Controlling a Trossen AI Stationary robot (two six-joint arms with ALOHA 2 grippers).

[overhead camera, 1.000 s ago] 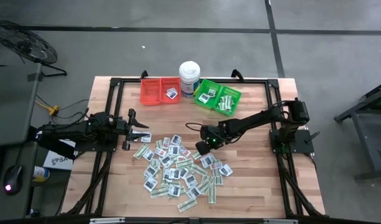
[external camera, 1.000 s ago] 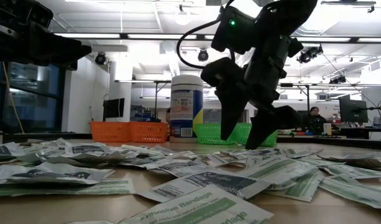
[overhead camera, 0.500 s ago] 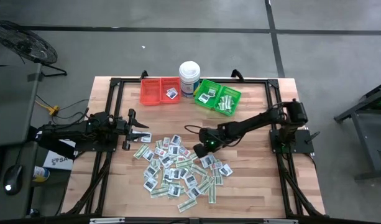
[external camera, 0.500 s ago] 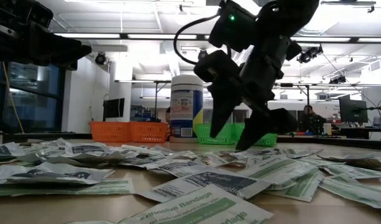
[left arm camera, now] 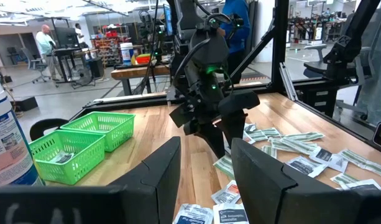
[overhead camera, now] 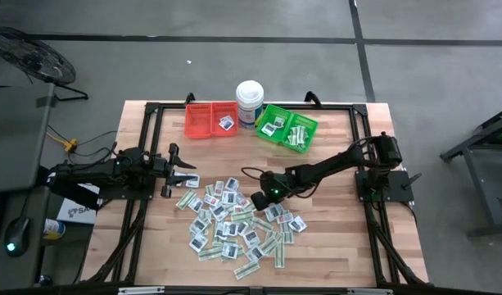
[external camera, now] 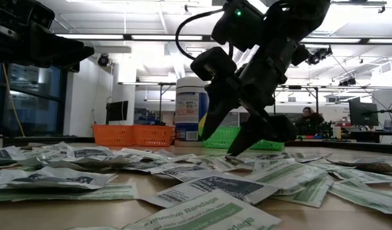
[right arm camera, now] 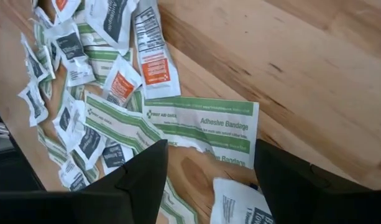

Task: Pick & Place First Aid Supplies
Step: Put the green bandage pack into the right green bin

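Barely started imo. The pile of first aid packets [overhead camera: 238, 221] mostly sits mid-table [overhead camera: 332, 246], in front of the white tub [overhead camera: 250, 102]. Right gripper [overhead camera: 259, 197] hovers over the pile's edge, fingers spread, empty. Left gripper [overhead camera: 183, 170] waits beside it, fingers parted. Few packets in red bin [overhead camera: 203, 120] and green bin [overhead camera: 282, 119] flanking the tub.

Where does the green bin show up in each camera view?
High: green bin at the table's far edge, right of the white tub.
Low: behind the right end effector, bin partly hidden.
Left wrist: at picture's left.
Right wrist: not in view.
Shared landmark: the tub.
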